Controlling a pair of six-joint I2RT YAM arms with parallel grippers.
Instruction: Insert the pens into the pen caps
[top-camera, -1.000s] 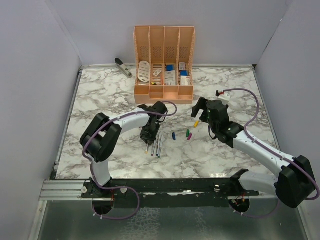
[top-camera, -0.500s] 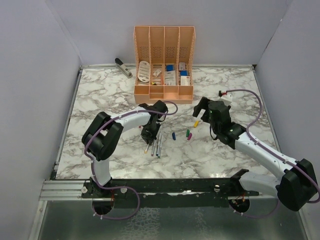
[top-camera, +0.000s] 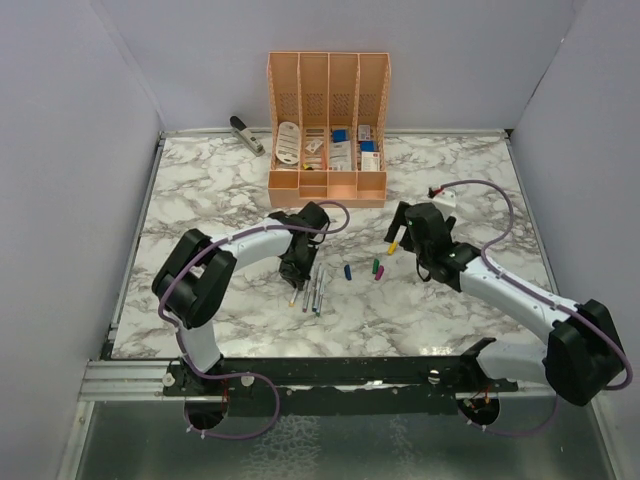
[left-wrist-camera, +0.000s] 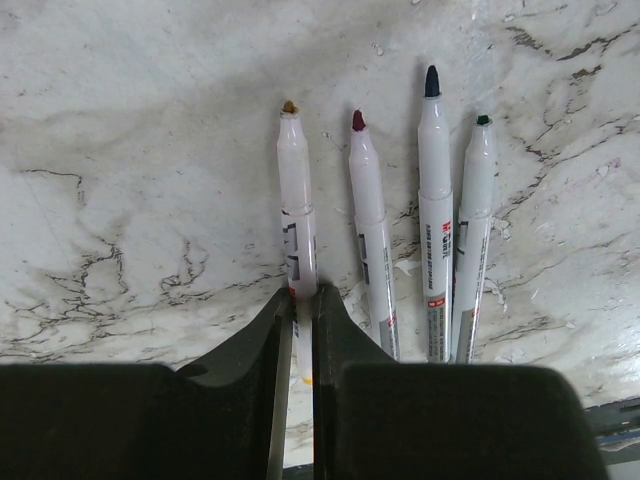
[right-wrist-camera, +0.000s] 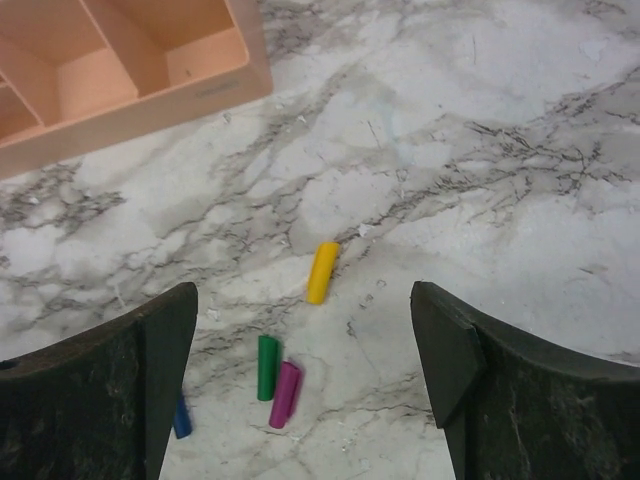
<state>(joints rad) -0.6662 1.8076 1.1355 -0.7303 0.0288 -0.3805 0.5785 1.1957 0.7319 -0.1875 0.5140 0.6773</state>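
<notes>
left gripper (left-wrist-camera: 297, 300) pinches orange-tipped pen (left-wrist-camera: 297, 190) | right gripper (right-wrist-camera: 305, 335) spread over yellow cap (right-wrist-camera: 322, 272) | risk: pen pivots (mid-held), misses cap

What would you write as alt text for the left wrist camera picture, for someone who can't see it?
The left arm's two dark fingers pinch the leftmost pen, orange-brown at the tip, on a white marble table. Three more uncapped pens lie beside it, roughly parallel, tipped dark red, dark blue-black and green.
</notes>
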